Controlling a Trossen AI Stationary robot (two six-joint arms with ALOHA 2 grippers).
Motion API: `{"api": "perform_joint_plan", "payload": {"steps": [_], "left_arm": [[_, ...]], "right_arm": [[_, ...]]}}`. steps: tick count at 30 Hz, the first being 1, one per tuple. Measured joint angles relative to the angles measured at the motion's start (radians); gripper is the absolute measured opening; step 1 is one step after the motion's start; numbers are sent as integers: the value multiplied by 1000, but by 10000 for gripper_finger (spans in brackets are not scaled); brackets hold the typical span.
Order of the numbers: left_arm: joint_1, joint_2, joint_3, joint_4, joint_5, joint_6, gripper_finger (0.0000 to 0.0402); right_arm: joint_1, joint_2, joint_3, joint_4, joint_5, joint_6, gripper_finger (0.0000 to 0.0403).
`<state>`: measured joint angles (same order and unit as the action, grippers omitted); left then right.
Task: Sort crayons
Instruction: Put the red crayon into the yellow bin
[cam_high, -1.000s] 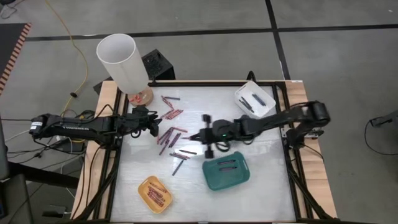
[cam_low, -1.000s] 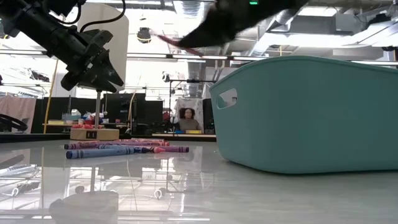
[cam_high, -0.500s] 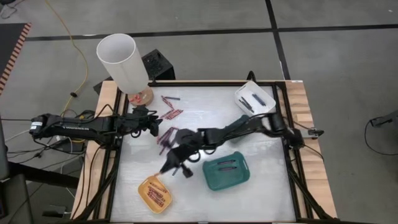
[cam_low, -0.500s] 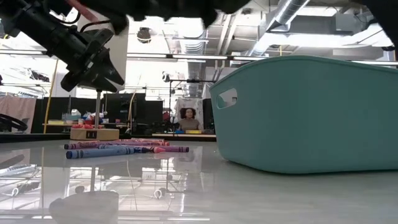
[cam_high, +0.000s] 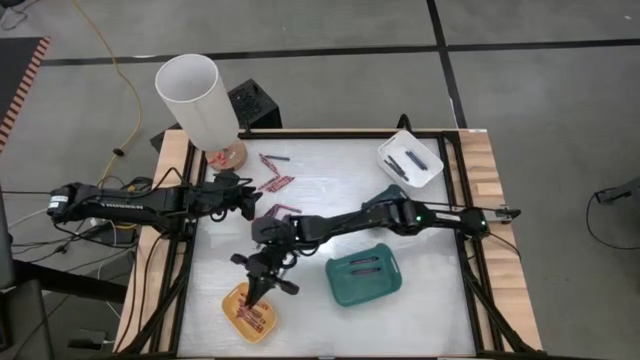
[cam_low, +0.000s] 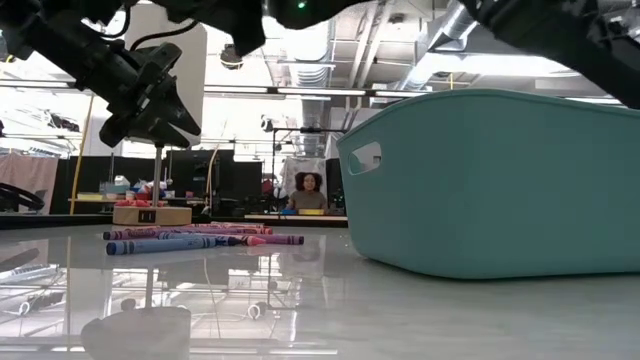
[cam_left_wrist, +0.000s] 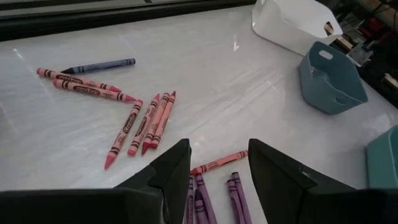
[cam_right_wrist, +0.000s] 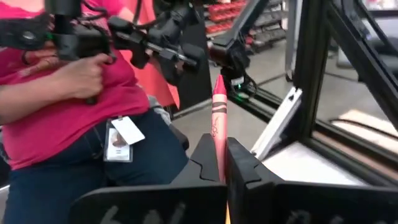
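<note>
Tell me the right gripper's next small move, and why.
Probably lower slightly and open. The right gripper is shut on a pink-red crayon and hovers over the yellow tray, which already holds reddish crayons. The left gripper waits open above the loose crayons.

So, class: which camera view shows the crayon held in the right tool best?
The right wrist view: the pink crayon stands upright, clamped between that tool's dark fingers, wrapper visible. The high view shows only the tool over the yellow tray; the crayon itself can't be made out. The low and left wrist views don't show it.
</note>
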<state>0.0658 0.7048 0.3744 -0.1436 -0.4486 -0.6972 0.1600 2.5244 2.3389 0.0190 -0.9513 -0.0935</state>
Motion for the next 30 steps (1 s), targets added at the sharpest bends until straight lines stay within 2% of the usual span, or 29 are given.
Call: {"api": "perform_joint_plan", "payload": {"steps": [7, 28, 30], "left_arm": [[0, -1, 4, -8, -1, 57, 151], [104, -38, 7, -2, 2, 118, 151], [114, -51, 7, 5, 14, 119, 151]], "right_arm": [[-15, 60, 3, 140, -74, 101, 3], [-53, 117, -3, 219, -53, 159, 3], [-53, 131, -5, 257, -54, 211, 3]]}}
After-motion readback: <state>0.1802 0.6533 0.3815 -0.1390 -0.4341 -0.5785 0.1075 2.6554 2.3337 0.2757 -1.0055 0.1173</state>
